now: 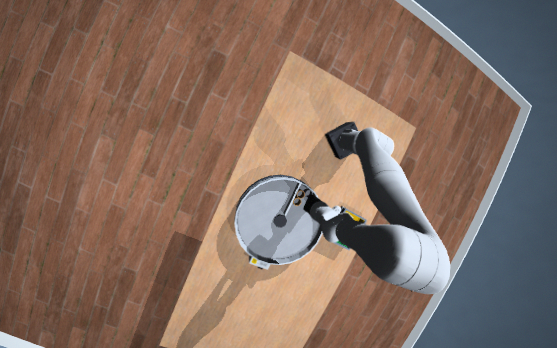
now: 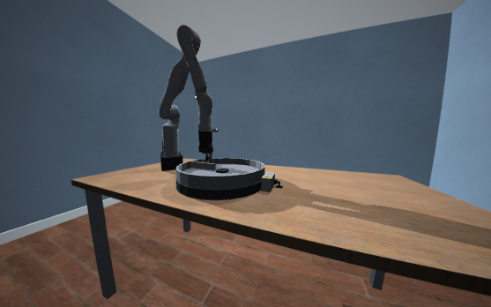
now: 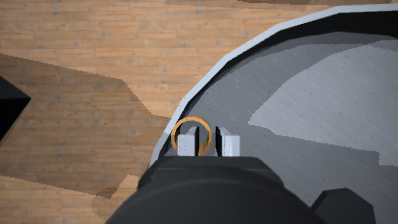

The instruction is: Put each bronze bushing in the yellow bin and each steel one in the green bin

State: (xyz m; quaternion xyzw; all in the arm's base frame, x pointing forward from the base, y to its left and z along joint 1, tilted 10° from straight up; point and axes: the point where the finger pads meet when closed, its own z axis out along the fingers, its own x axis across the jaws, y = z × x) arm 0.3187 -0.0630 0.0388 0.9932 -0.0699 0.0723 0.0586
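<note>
The grey turntable (image 1: 259, 210) (image 2: 219, 182) (image 3: 310, 90) has a raised rim. Two bronze bushings show in the top view, one bushing (image 1: 297, 202) just below the other, beside the divider bar; at least one darker, greyish ring lies next to them, its metal unclear. My gripper (image 2: 208, 158) (image 3: 207, 137) is low over the turntable near the rim, fingers parted. In the wrist view a bronze bushing (image 3: 192, 119) shows around and below the left finger, not clamped between the two. The yellow bin (image 1: 354, 215) and green bin (image 1: 343, 245) are partly hidden by the arm.
A divider bar (image 1: 290, 201) runs from the central hub (image 1: 280, 220) (image 2: 222, 170) towards the rim. A small control box (image 1: 259, 262) (image 2: 268, 182) sits against the turntable's outside. The arm's dark base (image 1: 340, 141) (image 2: 172, 161) stands on the table beyond the rim.
</note>
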